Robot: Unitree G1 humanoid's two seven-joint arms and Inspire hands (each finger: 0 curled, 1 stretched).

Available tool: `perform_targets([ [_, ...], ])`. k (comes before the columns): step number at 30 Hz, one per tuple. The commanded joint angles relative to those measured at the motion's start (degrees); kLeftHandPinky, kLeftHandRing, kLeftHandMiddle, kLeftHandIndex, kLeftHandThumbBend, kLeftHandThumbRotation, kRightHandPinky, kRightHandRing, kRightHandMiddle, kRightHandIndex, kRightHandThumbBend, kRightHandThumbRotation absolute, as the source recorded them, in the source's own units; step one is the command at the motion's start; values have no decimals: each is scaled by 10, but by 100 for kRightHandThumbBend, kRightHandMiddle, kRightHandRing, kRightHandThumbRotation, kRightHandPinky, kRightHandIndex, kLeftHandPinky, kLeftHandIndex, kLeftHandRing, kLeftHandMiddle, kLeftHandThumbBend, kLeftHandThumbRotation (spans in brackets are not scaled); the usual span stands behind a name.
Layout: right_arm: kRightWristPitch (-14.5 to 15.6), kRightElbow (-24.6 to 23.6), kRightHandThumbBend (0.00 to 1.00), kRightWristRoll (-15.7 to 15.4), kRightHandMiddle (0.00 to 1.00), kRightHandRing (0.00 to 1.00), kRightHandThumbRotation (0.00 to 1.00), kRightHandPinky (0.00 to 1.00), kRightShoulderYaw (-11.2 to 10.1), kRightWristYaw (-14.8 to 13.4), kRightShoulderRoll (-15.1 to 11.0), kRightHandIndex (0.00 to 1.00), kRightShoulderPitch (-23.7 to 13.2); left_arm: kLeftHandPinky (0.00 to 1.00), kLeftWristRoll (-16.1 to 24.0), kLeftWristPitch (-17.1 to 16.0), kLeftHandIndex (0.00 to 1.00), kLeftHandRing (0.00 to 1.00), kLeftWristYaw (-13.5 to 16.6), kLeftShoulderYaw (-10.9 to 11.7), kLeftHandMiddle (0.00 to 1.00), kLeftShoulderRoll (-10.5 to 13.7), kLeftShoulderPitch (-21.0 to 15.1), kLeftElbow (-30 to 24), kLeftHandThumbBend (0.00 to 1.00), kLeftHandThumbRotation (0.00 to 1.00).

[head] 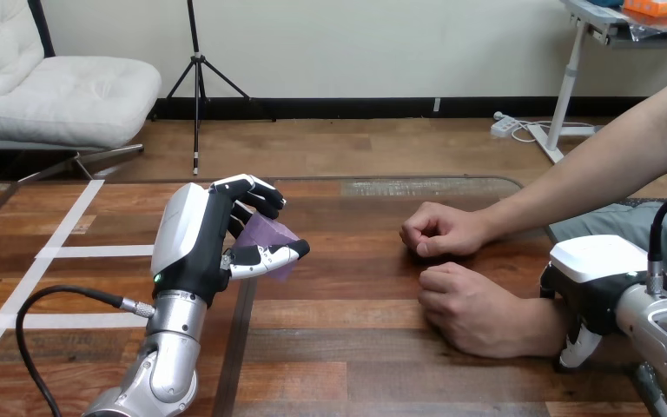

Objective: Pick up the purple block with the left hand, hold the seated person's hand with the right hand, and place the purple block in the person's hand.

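Pinching purple block [267, 234] between left hand [193, 250] fingers [257, 196] and thumb above table [356, 347]; right hand [597, 276] touching person's nearer wrist [545, 323], cannot tell the grip.

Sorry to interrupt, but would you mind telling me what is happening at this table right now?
The robot's left hand is held up over the table, fingers and thumb curled round the purple block. A person at the right rests two fists on the wood. The robot's right hand sits at the wrist of the person's nearer hand, though I cannot tell whether it grips; the farther hand lies apart. The block has not yet been handed over.
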Motion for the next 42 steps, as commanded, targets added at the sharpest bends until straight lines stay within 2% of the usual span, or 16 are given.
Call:
perform_targets([
  [1,16,25,67,3,53,45,0,35,9,6,-7,61,-16,40,-3,-9,53,45,12,6,51,7,-37,-24,64,0],
  [11,20,33,73,2,54,47,0,37,20,7,-10,61,-20,40,-2,-6,53,46,12,6,52,7,-37,-24,64,0],
  [20,31,37,73,3,54,48,0,38,25,17,-6,59,-24,40,-3,-5,53,46,10,7,52,6,-36,-24,64,0],
  [36,26,30,77,14,51,45,0,35,23,-2,-6,50,-13,40,1,-7,53,45,18,4,51,8,-36,-25,64,0],
  [42,24,25,74,15,52,46,0,37,21,-11,-7,51,-8,40,-4,-13,53,45,12,8,51,6,-36,-24,64,0],
])
